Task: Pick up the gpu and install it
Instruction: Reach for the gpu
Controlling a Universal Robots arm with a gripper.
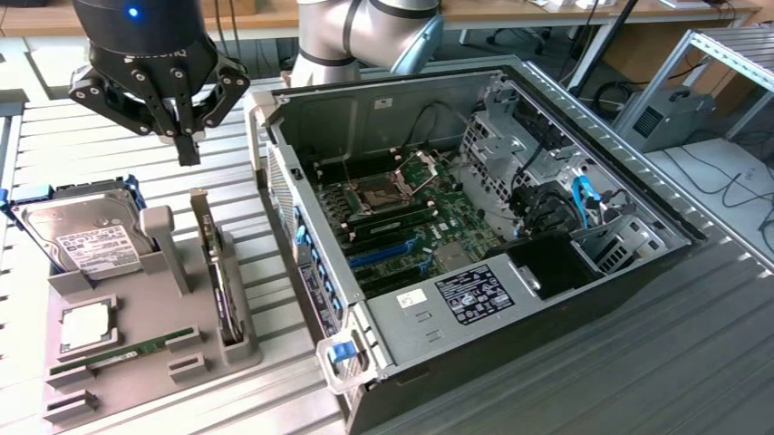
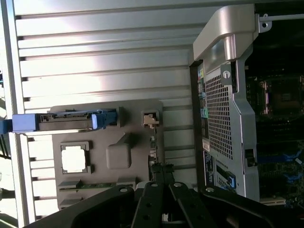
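In the exterior view, the arm (image 1: 362,36) reaches over from behind the open computer case (image 1: 362,118) toward the exterior view's left. The gripper (image 1: 188,156) points straight down above the gray holder (image 1: 158,308). Its two fingers are pressed together into one narrow tip, and nothing is between them. The gpu (image 1: 216,263) stands on its edge in the holder, below the fingertips and apart from them, beside the hard drive (image 1: 85,240).

In the wrist view, the gripper (image 2: 161,171) looks down on the holder (image 2: 133,142), again with the fingers closed and empty. The gpu (image 2: 152,142) shows as a thin dark edge just ahead of the fingertips, between the holder's middle and the case (image 2: 221,114).
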